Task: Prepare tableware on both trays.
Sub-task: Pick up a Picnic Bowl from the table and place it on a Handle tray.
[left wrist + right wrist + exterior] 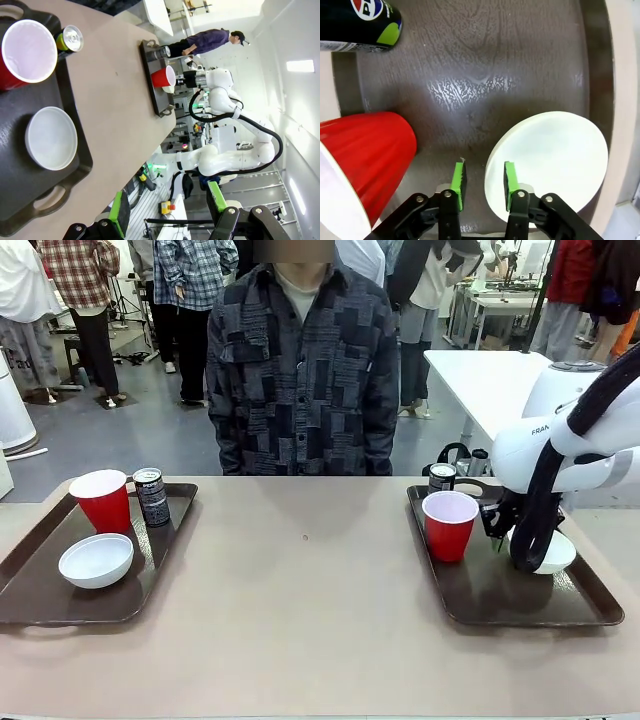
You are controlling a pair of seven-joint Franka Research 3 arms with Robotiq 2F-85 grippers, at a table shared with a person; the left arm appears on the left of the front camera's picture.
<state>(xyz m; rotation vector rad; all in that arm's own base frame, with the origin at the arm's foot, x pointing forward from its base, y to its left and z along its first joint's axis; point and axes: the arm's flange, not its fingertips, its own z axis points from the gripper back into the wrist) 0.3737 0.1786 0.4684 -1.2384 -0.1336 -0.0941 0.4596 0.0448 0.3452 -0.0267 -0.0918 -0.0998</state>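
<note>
Front view, lower left of frame: you have a dark brown rectangular plastic tray (30, 585) on the beige bench (300, 620). It carries a red plastic cup with a white inside (102, 500), a slim dark drink can with a silver top (151, 496) just beside the cup, and a small round white bowl (96, 560) nearer the camera.

Right of frame: a second, matching brown tray (490, 595) holds a second red cup (450, 525), a second dark can (441, 478) behind it, and a second white bowl (556, 552), partly hidden by the white right arm.

Right wrist view, bottom centre: your right tool (483, 181) has its green pads a narrow gap apart, straddling the rim of that bowl (555, 160). Whether the pads touch the rim, you cannot tell. The red cup (367, 150) sits at lower left, the can (360, 25) at upper left.

Left wrist view, bottom edge: your left tool (167, 212) hangs wide apart, holding nothing, off the bench edge. The first tray (75, 165) with cup (27, 50), can (70, 39) and bowl (50, 137) lies at left of frame.

A person in a dark patterned shirt (300, 370) stands at the far side of the bench.
</note>
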